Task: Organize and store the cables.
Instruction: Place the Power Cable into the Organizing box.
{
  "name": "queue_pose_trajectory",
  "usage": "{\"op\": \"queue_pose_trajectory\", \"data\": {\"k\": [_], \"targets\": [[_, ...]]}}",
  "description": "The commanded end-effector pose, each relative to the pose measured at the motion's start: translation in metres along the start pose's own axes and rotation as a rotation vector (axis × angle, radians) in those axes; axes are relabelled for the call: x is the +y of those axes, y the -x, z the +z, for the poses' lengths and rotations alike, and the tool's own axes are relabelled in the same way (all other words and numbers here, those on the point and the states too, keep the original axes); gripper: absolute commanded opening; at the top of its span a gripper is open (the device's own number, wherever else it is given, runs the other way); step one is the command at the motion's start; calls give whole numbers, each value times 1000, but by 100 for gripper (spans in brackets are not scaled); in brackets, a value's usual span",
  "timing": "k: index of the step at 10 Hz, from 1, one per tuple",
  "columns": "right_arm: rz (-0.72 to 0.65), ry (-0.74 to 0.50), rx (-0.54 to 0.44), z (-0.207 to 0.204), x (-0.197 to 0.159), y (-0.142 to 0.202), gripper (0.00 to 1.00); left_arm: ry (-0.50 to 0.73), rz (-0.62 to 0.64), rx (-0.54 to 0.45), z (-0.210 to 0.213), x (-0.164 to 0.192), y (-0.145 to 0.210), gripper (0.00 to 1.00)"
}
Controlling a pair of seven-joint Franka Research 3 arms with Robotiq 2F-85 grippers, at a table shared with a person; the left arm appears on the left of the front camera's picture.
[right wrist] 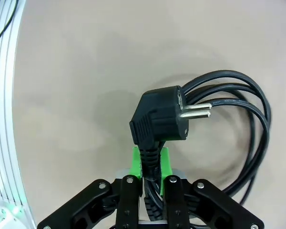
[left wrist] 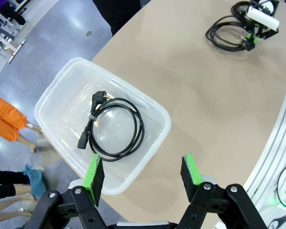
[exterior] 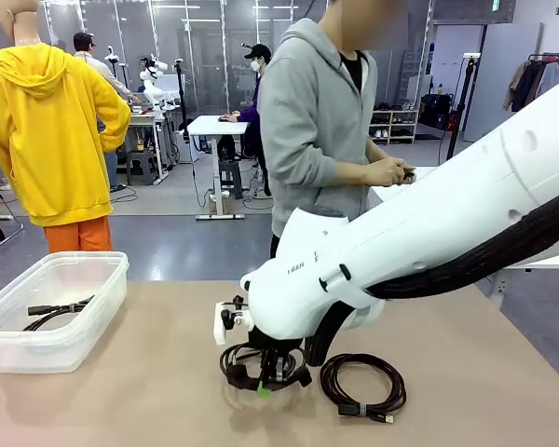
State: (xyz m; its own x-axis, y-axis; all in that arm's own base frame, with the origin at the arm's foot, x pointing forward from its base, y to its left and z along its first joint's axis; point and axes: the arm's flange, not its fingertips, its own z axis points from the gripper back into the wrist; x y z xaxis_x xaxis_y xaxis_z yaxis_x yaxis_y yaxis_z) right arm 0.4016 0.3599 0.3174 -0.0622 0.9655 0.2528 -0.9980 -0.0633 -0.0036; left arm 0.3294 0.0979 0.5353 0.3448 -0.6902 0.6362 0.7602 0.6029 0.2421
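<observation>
the right fingers (right wrist: 136, 162) pinch a coiled cable (right wrist: 229, 102) just behind its plug (right wrist: 159, 117), near the front edge of the bench (exterior: 121, 391). the left fingers (left wrist: 93, 174) gape empty above the bin (left wrist: 66, 105) at the left edge.

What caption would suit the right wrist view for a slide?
Right gripper shut on a coiled black cable just behind its angled plug, tan table beyond.

Right arm (exterior: 429, 233): white, enters from the right side and reaches across the middle, wrist bent steeply downward. Right gripper (exterior: 265, 377): black, pointing down, its green pads (right wrist: 136, 162) pressed in on a black power cable (right wrist: 157, 119) just behind the plug. Left gripper (left wrist: 143, 174): raised, angled downward, black fingers (left wrist: 86, 205) spread wide apart, green inner faces turned toward each other.
</observation>
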Motion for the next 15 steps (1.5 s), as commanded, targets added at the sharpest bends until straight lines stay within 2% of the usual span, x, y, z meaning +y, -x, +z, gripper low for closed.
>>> {"op": "queue_pose_trajectory", "data": {"k": [1, 2, 3, 4, 5, 6, 7, 9, 12, 13, 15], "targets": [[-38, -18, 5, -4, -2, -3, 25, -12, 17, 15, 0, -1, -3, 82], [-45, 6, 6, 1, 0, -2, 58, -12, 17, 15, 0, -1, -3, 82], [-55, 20, 2, 6, 1, -1, 66, -12, 17, 15, 0, -1, -3, 82], [-67, 26, 1, 11, 2, 2, 99, -12, 17, 15, 0, -1, -3, 82], [-84, 8, -12, 17, 4, 4, 100, -12, 17, 15, 0, -1, -3, 82], [-96, 26, -35, 28, 6, 8, 82, -12, 17, 15, 0, -1, -3, 82], [-105, 40, -77, 46, 9, 16, 100, -12, 17, 15, 0, -1, -3, 82], [-136, 48, -208, 93, 13, 49, 100, -12, 17, 15, 0, -1, -3, 82], [-139, 58, -285, 137, 26, 129, 100, 0, 0, 0, 0, 0, 0, 82], [-165, 53, -312, 147, 34, 166, 100, 76, -85, 2, -10, -12, -22, 82], [-272, 145, -326, 165, 51, 238, 100, 162, -170, -4, -36, -30, -55, 82]]}}
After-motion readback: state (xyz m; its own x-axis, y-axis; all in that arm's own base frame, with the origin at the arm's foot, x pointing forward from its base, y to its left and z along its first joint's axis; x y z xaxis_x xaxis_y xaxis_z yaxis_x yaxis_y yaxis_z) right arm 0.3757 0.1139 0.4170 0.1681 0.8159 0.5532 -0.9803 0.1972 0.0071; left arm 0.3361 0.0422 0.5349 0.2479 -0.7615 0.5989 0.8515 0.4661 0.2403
